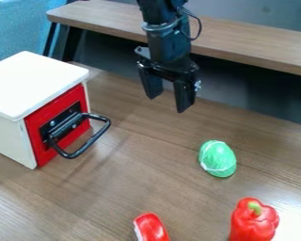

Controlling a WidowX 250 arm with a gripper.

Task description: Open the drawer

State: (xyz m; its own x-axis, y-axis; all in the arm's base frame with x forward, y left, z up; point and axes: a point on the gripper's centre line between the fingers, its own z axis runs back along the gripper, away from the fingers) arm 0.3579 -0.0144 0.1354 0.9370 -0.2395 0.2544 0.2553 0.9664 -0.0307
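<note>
Above the table [159, 188], the black two-finger tool [170, 101] hangs with fingers spread, holding nothing; at the robot's-view left sits the white box-shaped drawer unit with red front and black looped metal handle [84, 148].Above the wood-grain table [134, 188], the black two-finger tool [167, 103] hangs released, apart from the closed red drawer [52, 117] with a black looped handle [90, 143] in its boxy white cabinet [34, 82].

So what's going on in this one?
Nobody is handling anything right now. The robot's hand hangs open and empty above the table, away from the white box. The box's red drawer looks shut, its black handle sticking out untouched, so the drawer still needs opening.
</note>
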